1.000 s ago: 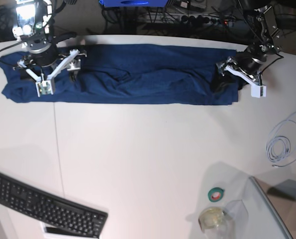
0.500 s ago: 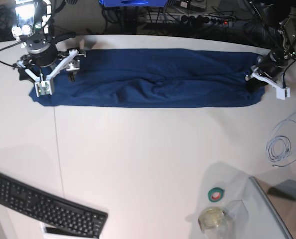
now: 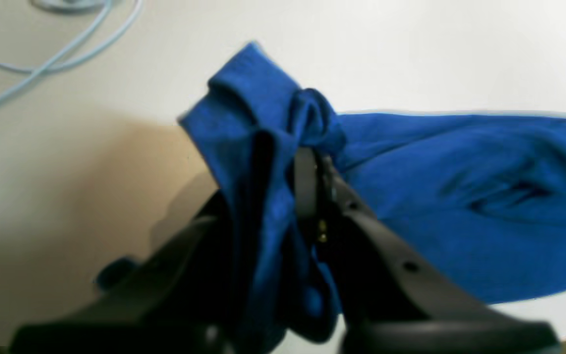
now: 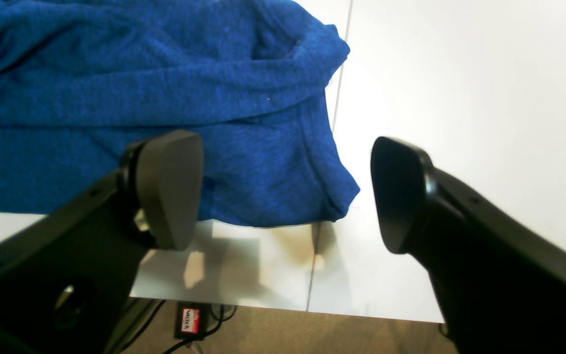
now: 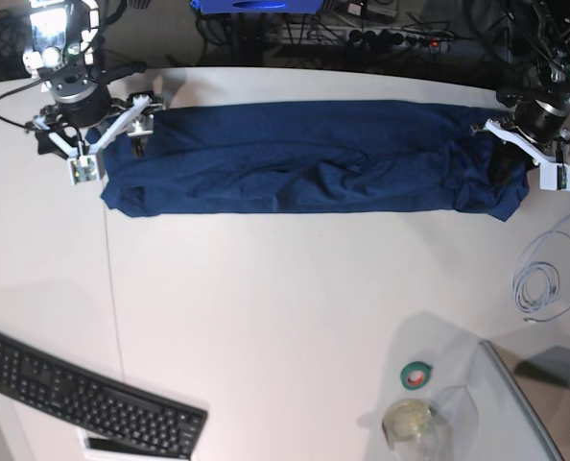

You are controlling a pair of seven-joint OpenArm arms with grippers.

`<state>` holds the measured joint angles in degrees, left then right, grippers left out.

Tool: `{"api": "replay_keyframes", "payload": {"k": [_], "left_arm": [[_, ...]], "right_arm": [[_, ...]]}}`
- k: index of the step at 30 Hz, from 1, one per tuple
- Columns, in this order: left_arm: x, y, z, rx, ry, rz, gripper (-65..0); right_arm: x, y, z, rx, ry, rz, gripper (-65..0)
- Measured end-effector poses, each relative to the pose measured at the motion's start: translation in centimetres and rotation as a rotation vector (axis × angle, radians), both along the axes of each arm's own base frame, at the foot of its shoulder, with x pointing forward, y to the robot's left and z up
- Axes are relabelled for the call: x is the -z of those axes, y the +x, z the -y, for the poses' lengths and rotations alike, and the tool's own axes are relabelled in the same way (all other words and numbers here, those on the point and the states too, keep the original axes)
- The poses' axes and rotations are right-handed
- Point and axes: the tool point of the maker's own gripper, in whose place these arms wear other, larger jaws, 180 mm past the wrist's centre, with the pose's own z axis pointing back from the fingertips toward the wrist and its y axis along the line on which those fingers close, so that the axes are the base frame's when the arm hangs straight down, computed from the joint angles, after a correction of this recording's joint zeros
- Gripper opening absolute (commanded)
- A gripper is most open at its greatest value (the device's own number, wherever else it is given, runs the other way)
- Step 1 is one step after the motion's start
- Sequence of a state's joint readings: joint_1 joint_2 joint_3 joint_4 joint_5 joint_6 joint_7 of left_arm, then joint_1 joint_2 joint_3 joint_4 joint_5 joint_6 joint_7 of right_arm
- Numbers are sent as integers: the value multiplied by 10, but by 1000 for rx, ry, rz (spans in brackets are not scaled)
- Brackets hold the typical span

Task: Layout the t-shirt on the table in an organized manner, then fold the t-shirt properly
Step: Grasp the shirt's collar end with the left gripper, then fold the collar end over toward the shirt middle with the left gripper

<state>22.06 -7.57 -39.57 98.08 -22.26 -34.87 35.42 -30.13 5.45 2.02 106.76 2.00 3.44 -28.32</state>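
Observation:
The navy-blue t-shirt (image 5: 304, 158) lies stretched in a long, wrinkled band across the far side of the white table (image 5: 285, 298). My left gripper (image 5: 508, 158) is at the band's right end, shut on a bunch of the t-shirt (image 3: 273, 128) that drapes between its black fingers (image 3: 307, 182). My right gripper (image 5: 112, 146) hovers open over the band's left end. In the right wrist view the t-shirt (image 4: 189, 98) shows its hemmed corner lying between and beyond the spread fingers (image 4: 170, 187), touching neither.
A black keyboard (image 5: 93, 403) sits at the near left. A light-blue cable coil (image 5: 539, 283) lies at the right edge. A green tape roll (image 5: 417, 375) and a clear jar (image 5: 408, 423) stand near right. The dark seam (image 5: 112, 288) runs down the table.
My left gripper has closed on the shirt's end and dragged it rightward. The whole shirt slid right and got a little shorter, its left end drawing in beneath the still, open right gripper.

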Motion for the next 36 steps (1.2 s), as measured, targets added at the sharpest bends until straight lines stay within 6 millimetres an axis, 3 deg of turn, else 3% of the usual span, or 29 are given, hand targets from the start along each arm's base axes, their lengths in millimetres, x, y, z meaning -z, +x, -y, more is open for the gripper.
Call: {"api": "replay_keyframes", "payload": {"k": [8,11,18,22,27,36], "left_arm": [[6,3,66,113,-57,-40,-650],[12,6,81,92,-86,-60,-650],[16,21,136,201,-151,-59,-650],[26,29,148,174,-174,-86,-650],[40,27,181,234,-217,-130,-650],[51,31,206,275,-238,-164,-650]], "right_arm": [[0,1,0,-1,-1,2,-153],[0,0,0,0,0,2,-153],[-3,1,25,61,-28,9,-153],[-3,-1,32,78,-38,5,-153],[-2,-4,32,79,-39,0,-153],[-2,-4,32,79,-39,0,-153]]}}
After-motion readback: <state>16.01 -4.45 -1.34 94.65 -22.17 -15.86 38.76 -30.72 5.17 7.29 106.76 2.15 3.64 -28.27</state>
